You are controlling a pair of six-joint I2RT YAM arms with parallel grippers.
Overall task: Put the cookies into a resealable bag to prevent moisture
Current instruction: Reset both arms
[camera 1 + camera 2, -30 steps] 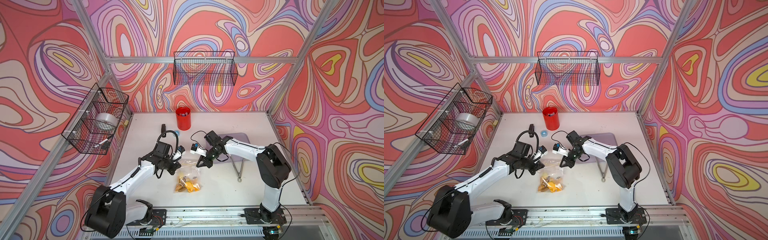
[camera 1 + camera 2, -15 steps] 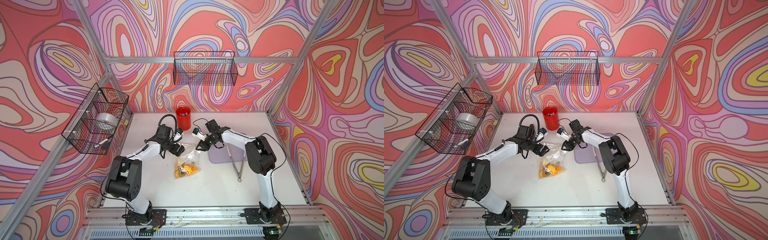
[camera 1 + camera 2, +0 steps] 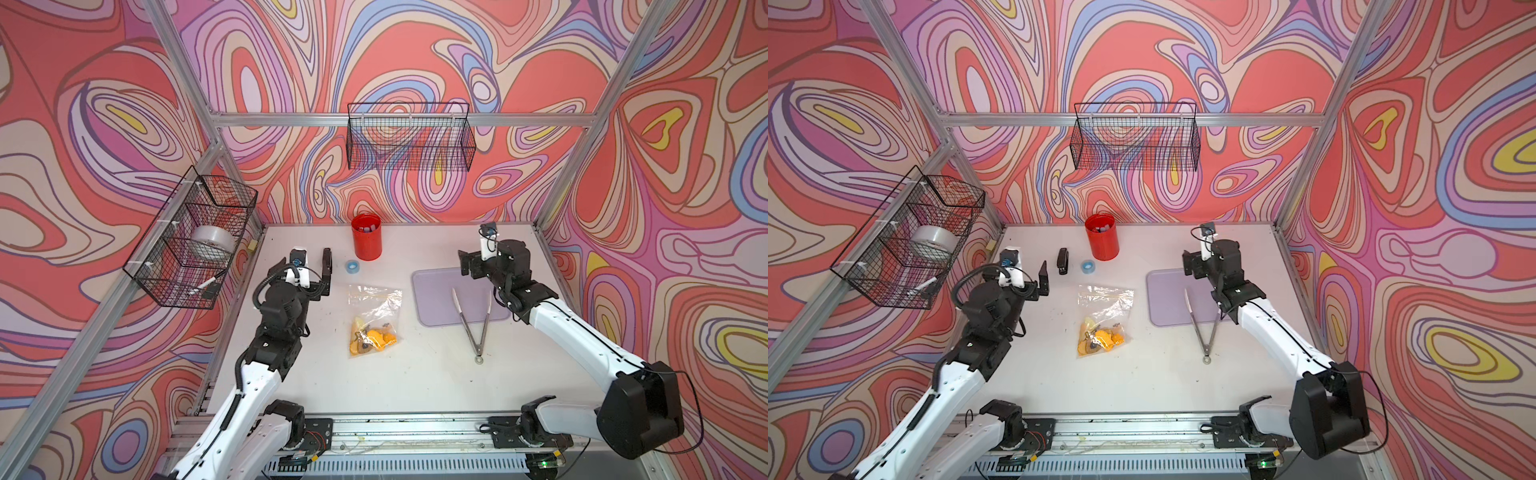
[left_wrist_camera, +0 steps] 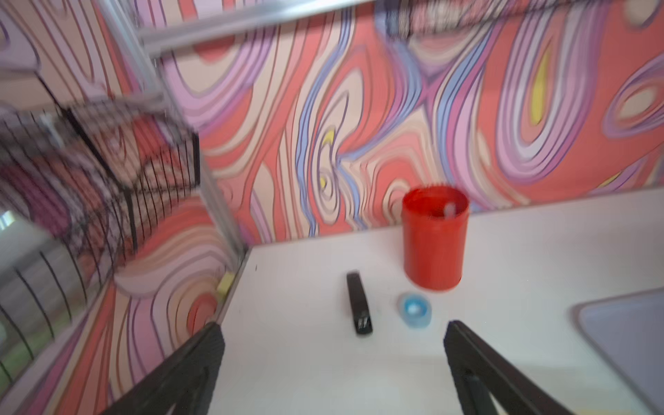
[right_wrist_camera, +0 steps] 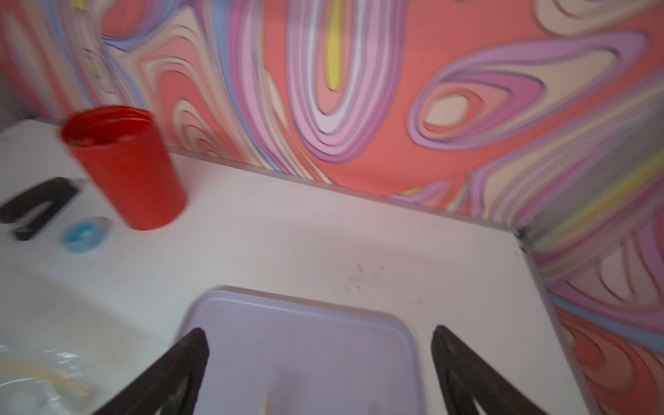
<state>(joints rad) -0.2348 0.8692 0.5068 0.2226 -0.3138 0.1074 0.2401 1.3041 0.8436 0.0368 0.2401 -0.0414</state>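
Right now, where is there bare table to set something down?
Bare: the front strip between the resealable bag and the front rail; the back strip right of the red cup, behind the lilac tray. Crowded: the stapler and blue roll by the cup; tongs overlap the tray.

Lab robot cell I'm driving.
Aluminium framing (image 3: 399, 119) across upper middle, swirl-printed backdrop walls (image 3: 415, 54), arms (image 3: 582, 332) mounted on a rail (image 3: 407, 424) at bottom.

A red cup (image 3: 366, 243) stands at the back of a white table (image 3: 415, 382), a small blue roll (image 3: 352, 266) and a black stapler (image 3: 1062, 262) near it, and metal tongs (image 3: 476, 345) lie partly on a lilac tray (image 3: 436, 299).
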